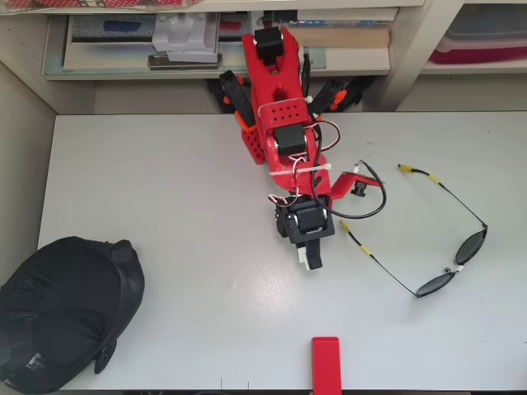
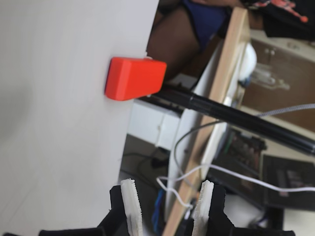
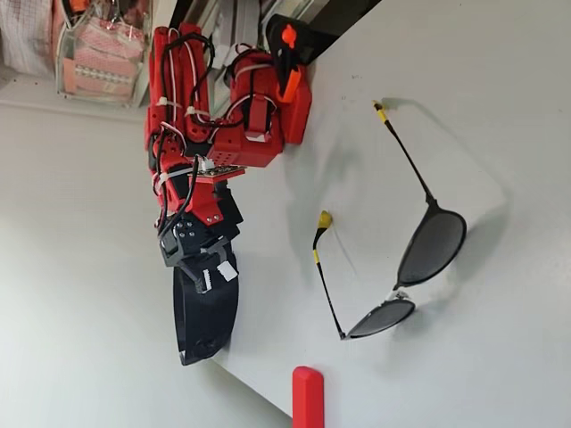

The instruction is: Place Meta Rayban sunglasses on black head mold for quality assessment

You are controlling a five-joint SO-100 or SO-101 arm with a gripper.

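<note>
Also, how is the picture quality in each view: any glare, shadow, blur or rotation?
Overhead view: even light, a soft glare patch on the table, the sunglasses sharp. Wrist view: the gripper fingers and the background are slightly soft, the red block clearer. Fixed view: the picture lies on its side; the sunglasses cast soft shadows; the head mold is half hidden.

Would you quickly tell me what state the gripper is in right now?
Gripper: open and empty; the sunglasses lie apart on the table.
</note>
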